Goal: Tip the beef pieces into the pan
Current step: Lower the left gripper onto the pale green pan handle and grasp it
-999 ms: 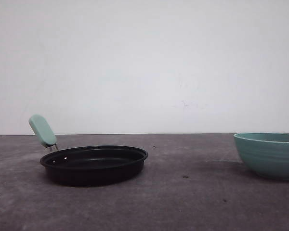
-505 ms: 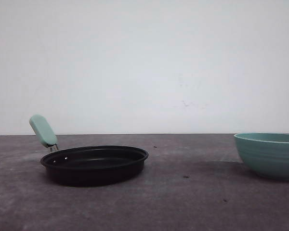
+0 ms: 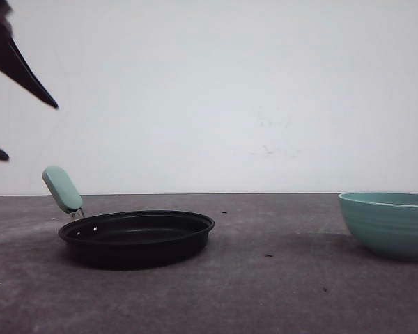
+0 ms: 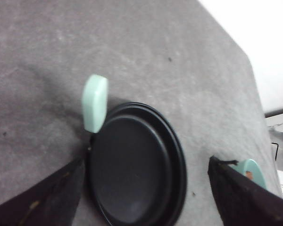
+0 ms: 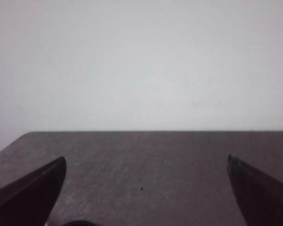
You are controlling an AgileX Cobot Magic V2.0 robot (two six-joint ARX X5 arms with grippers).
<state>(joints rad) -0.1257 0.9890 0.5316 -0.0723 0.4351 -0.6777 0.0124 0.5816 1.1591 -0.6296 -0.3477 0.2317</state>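
Observation:
The black pan point(image 3: 136, 236) sits on the grey table left of centre, empty, its mint-green handle point(image 3: 61, 188) pointing up and to the left. My left gripper point(image 3: 31, 132) hangs open above and to the left of the handle, at the frame's upper left edge. From the wrist, the left gripper point(image 4: 146, 160) is spread wide with the pan point(image 4: 132, 169) and its handle point(image 4: 95, 103) below it. My right gripper point(image 5: 146, 160) is open over bare table. The beef pieces are partly in view in the bowl, from the left wrist.
A ribbed teal bowl point(image 3: 390, 223) stands at the right edge of the table, its inside hidden from the front. Its rim point(image 4: 254, 170) peeks out behind one left finger. Bare grey table point(image 3: 279, 278) lies between pan and bowl. A white wall runs behind.
The left gripper's dark fingers have come into the front view at the upper left. Pan and bowl have not moved.

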